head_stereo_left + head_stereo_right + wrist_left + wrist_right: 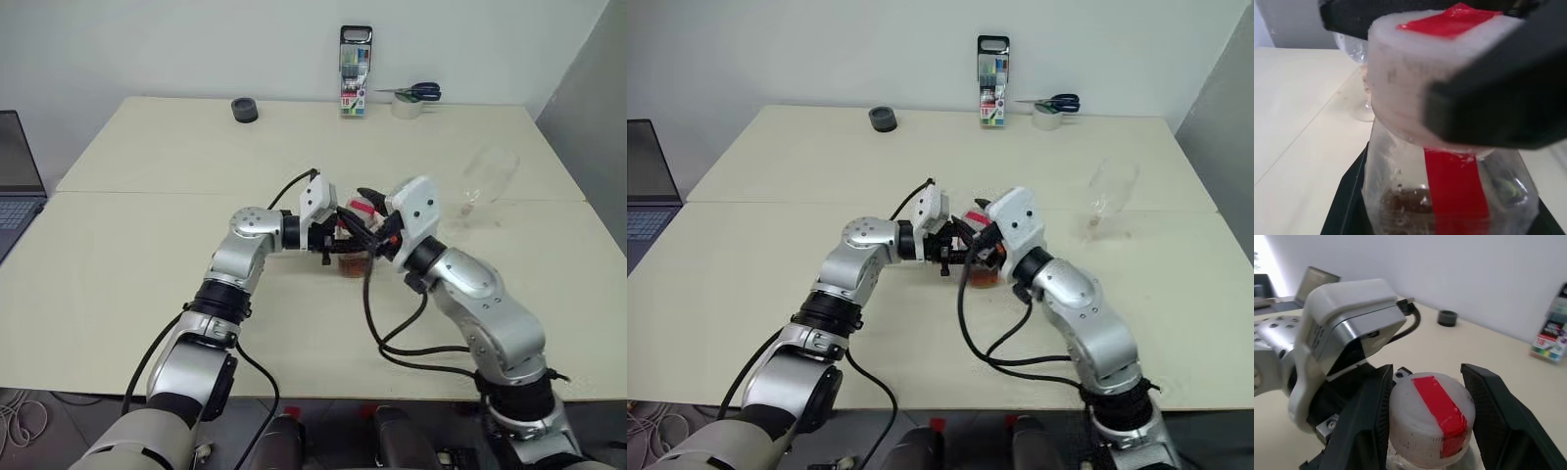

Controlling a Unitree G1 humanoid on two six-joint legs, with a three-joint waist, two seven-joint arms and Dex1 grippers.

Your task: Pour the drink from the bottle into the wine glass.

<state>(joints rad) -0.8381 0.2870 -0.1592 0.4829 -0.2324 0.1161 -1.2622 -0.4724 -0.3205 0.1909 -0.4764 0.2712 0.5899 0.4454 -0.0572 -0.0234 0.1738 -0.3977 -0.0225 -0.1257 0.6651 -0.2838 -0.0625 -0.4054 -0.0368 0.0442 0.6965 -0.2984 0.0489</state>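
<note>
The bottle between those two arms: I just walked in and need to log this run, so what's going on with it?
The left claw is shut on the body of the small clear plastic bottle with tea-coloured drink at its bottom, holding it upright over the beige table. The right claw straddles its white cap with a red tape strip, one finger on each side, apparently to unscrew it. The clear stemmed wine glass stands apart to the robot's right, with no drink in it.

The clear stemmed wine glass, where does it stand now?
The clear stemmed wine glass stands on the pale table, on the robot's right, beyond the right gripper, apart from it.
</note>
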